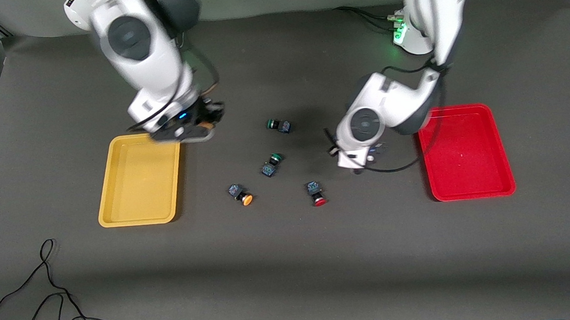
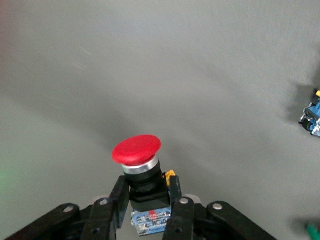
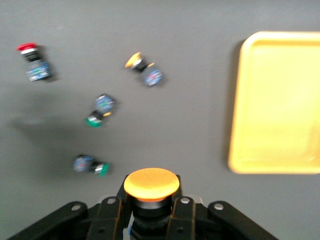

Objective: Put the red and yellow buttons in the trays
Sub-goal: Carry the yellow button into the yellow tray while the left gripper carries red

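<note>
Left end effector [image 2: 147, 212] gripping red button [image 2: 136, 150], body half hidden

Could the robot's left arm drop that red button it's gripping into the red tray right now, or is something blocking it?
Probably yes. The left gripper is shut on a red button, the red tray lies just beside it toward the left arm's end, and nothing stands between them.
</note>
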Motion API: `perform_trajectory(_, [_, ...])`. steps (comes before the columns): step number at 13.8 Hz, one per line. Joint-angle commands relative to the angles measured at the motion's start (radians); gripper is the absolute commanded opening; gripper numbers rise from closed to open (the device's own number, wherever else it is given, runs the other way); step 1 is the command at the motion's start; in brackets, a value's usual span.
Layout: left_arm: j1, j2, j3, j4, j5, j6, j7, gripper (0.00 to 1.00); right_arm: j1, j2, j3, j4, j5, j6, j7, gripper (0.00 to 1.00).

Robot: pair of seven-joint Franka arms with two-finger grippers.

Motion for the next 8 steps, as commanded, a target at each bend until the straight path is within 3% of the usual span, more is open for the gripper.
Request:
perform_trajectory(1, [0.142,-0.171,-0.003,-0.054,0.000,-0.181,0.265,0.00,0.004,0.015,-0.179,0.010,0.015,-0.031,-0.243,0.22])
perform_trajectory(5, [0.379,-0.252,-0.003,-0.129,0.147,-0.200,0.725,0.00,0.004,0.017,-0.441,-0.103,0.015,0.050,-0.584,0.22])
perform_trajectory(8, [0.485,-0.263,-0.002,-0.199,0.160,-0.075,0.970,0.00,0.004,0.018,-0.535,-0.311,0.022,0.278,-0.715,0.22])
